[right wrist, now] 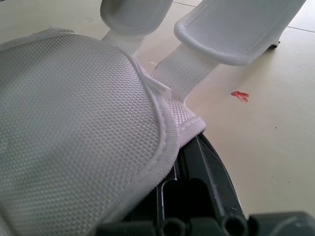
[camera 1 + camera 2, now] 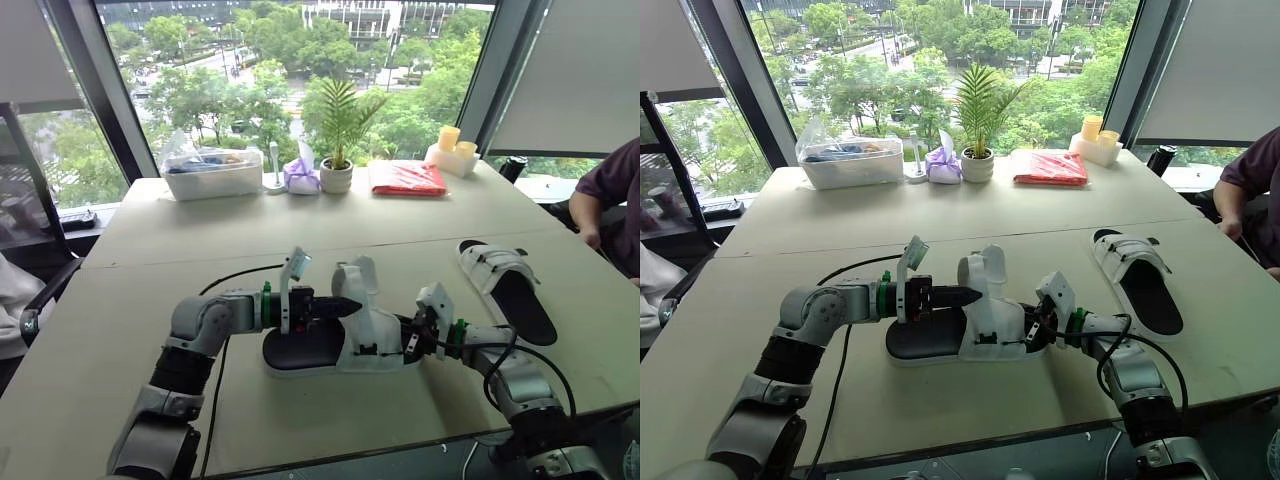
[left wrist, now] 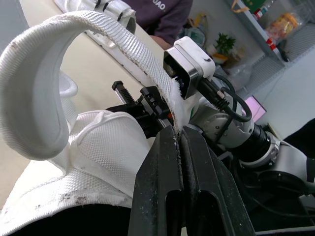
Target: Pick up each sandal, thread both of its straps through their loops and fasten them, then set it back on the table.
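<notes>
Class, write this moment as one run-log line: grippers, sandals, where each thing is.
left gripper: shut on strap | right gripper: shut on near sandal | second sandal: lying on table

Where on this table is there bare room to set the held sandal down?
Bare: the wide band between the back row, clear plastic box to red flat packet, and the white fabric sandal; also the left end past the black cable. Crowded: the near centre, and the right beside the second white sandal.

- big beige table (image 2: 300,240), daylight all over it
- huge windows (image 2: 250,40) behind it, loads of green trees (image 2: 200,95) outside
- grey blind (image 2: 570,80) down on the right
</notes>
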Tool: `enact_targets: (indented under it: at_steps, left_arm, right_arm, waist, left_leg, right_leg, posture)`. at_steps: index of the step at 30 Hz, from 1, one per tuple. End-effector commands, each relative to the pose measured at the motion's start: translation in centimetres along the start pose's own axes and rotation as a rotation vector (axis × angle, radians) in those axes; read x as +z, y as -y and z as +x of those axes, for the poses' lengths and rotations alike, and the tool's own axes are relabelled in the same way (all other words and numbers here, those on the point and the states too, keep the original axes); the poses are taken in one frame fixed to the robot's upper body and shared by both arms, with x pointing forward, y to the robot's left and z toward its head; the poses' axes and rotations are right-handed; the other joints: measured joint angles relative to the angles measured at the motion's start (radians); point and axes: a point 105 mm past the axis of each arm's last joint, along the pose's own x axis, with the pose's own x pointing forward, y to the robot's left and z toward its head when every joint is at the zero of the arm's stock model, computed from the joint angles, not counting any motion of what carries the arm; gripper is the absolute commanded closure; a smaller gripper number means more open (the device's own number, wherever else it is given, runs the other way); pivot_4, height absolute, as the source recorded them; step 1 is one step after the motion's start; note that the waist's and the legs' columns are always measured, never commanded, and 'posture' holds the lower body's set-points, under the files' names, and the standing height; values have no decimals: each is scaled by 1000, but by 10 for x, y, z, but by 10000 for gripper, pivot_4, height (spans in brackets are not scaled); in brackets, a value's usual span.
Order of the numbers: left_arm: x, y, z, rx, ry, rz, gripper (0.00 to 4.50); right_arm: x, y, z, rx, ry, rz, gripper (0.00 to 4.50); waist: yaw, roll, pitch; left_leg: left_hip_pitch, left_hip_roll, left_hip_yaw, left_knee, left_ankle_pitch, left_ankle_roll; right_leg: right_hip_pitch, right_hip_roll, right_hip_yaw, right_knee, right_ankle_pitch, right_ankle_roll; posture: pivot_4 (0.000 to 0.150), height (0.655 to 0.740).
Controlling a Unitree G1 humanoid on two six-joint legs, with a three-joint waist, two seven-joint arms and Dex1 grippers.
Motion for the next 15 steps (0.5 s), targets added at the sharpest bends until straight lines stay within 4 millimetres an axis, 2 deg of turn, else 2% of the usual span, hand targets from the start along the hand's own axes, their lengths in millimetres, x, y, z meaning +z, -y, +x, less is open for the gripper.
enact_targets:
  at_steps: [1, 5, 15]
  left_arm:
    - [2, 4, 3, -15, -28, 53, 44461]
    - [-3, -1, 3, 11, -62, 124, 44461]
    - [12, 0, 5, 7, -48, 210, 44461]
  right_arm:
    - [-24, -7, 4, -6, -74, 67, 45000]
    - [-25, -7, 4, -8, -72, 68, 45000]
    - [-25, -7, 4, -7, -70, 70, 45000]
  waist:
    - [0, 0, 0]
    - [-1, 0, 0]
    - [-1, 0, 0]
  left_leg:
    - [0, 0, 0, -1, 0, 0]
    - [0, 0, 0, -5, 0, 0]
    - [0, 0, 0, -6, 0, 0]
  right_leg:
    - [0, 0, 0, -1, 0, 0]
    - [0, 0, 0, -5, 1, -2]
    - [0, 0, 0, -6, 1, -2]
  posture:
    - [1500, 7388]
    - [1500, 7388]
    - [1500, 7388]
